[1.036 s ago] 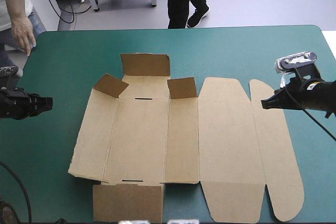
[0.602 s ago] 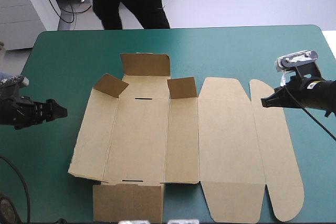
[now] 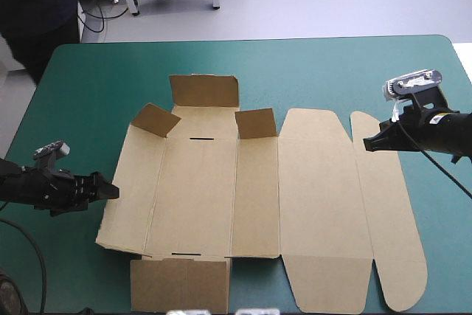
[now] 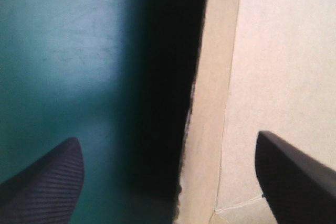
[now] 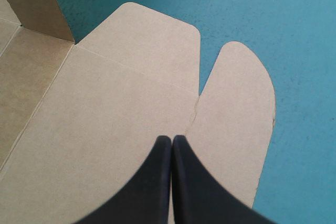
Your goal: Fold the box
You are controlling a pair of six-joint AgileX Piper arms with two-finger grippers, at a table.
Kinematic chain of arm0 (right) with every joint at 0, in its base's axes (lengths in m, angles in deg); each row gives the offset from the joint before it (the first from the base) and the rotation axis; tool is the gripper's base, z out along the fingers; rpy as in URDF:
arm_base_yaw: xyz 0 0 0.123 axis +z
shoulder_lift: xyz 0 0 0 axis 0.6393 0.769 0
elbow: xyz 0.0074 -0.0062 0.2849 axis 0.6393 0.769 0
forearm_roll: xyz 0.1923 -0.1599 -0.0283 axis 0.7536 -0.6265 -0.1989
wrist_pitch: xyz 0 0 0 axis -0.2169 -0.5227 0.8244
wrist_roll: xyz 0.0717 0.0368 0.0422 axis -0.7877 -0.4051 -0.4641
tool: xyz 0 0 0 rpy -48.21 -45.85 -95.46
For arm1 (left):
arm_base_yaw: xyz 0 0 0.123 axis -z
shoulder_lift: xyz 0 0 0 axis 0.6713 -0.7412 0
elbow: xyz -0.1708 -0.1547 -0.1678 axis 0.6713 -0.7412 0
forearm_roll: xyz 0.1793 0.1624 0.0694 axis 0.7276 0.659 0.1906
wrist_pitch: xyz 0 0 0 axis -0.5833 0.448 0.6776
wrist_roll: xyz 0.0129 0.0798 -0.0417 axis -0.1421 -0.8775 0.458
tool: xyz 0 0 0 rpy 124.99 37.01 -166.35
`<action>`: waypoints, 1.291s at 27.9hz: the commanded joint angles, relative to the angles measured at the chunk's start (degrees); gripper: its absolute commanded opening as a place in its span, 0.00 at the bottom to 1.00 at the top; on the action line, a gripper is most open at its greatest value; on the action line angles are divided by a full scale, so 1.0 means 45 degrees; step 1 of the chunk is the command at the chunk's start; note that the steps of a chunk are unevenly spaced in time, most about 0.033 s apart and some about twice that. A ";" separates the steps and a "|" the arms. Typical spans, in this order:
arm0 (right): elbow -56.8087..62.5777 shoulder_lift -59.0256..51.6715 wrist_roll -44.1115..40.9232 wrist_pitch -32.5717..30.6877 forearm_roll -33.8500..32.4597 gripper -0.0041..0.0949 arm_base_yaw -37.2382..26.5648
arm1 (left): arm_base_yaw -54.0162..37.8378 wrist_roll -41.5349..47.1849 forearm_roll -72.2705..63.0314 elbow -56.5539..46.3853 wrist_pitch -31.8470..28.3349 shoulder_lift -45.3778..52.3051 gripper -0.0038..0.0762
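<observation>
The box lies nearly flat at centre, only small upper flaps raised, walls unfolded; left gripper open, right gripper closed, empty.

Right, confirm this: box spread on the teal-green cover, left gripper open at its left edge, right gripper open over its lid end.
One thing is wrong: the right gripper is shut, not open; the right wrist view shows its fingers meeting in one arch over the lid end. Otherwise yes: the box lies spread on the teal-green cover, the left gripper open at its left edge.
</observation>
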 commanded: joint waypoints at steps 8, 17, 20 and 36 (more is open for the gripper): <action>-0.0301 -0.0307 0.0132 0.0629 0.0337 0.02 -0.0105 | 0.2474 0.1169 0.0484 0.0246 0.0930 0.0287 0.84; -0.0301 -0.0307 0.0132 0.0629 0.0337 0.02 -0.0105 | 0.2572 0.1169 -0.0008 0.0246 0.0930 0.0281 0.83; -0.0301 -0.0307 0.0132 0.0629 0.0337 0.02 -0.0105 | 0.2572 0.1169 -0.0123 0.0246 0.0930 0.0281 0.81; -0.0301 -0.0307 0.0132 0.0641 0.0352 0.02 -0.0105 | 0.2572 0.1325 -0.0298 0.0246 0.0930 0.0281 0.04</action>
